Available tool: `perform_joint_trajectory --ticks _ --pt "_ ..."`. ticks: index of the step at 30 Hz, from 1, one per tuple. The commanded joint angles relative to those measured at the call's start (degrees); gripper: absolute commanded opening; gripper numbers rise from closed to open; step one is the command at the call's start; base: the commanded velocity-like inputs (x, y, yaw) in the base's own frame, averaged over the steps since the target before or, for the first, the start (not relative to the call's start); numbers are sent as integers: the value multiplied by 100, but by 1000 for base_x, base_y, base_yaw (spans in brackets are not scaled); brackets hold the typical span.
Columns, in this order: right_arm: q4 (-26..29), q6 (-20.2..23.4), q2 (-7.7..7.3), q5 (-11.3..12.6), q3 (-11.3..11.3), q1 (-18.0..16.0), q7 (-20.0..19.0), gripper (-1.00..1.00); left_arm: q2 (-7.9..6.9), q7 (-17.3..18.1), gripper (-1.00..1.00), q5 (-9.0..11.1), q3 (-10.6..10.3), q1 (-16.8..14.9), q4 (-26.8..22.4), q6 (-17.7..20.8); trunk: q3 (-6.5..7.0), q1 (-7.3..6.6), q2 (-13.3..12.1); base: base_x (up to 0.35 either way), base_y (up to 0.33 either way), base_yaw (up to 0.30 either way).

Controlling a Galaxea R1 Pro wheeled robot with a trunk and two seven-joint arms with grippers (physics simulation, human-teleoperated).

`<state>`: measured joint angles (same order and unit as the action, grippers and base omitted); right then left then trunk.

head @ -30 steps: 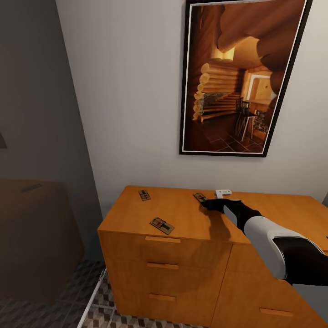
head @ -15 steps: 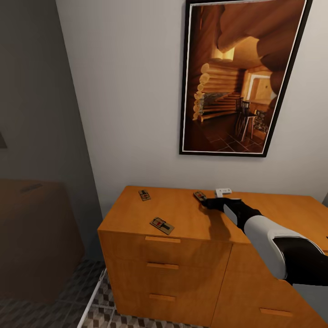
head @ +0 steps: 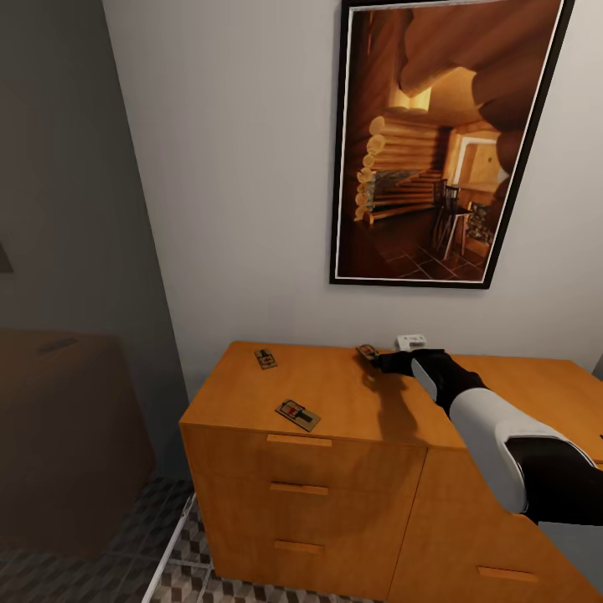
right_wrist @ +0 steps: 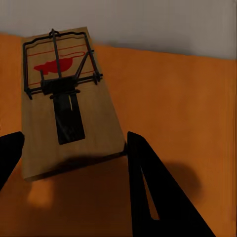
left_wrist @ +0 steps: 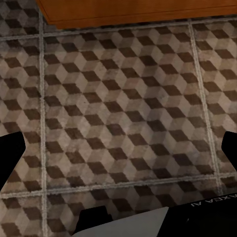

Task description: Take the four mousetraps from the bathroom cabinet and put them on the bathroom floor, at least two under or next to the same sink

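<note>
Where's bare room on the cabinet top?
Free: the cabinet top's middle, between the front mousetrap and back-left mousetrap; also its right stretch. Crowded: back edge, where the right end effector meets a third mousetrap.

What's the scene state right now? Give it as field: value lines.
location: at the cabinet, below a framed picture
traps on cabinet top: two lying free, front mousetrap and rear-left mousetrap
held trap: third mousetrap, tilted, lifted off the top, between the fingers of the right gripper
left gripper: open, pointed at the bathroom floor
fourth trap: not identified
</note>
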<state>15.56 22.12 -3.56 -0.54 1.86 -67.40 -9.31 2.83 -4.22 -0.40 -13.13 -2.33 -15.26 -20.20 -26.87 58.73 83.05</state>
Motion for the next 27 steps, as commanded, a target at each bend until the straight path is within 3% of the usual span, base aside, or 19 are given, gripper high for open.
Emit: perform_joint_trajectory --ticks 1,18,27 --pt "46 75 -4 10 24 -1 8 -100 -2 -44 100 -4 -40 -5 5 -19 -6 0 3 0 0 0" --pt "691 1026 -27 10 32 -1 11 -100 -2 -44 100 -4 -40 -5 5 -19 -6 0 3 -2 0 0" --pt "711 1056 -31 3 34 -1 17 -100 -2 -44 100 -4 -40 -5 5 -19 -6 0 3 -254 0 0"
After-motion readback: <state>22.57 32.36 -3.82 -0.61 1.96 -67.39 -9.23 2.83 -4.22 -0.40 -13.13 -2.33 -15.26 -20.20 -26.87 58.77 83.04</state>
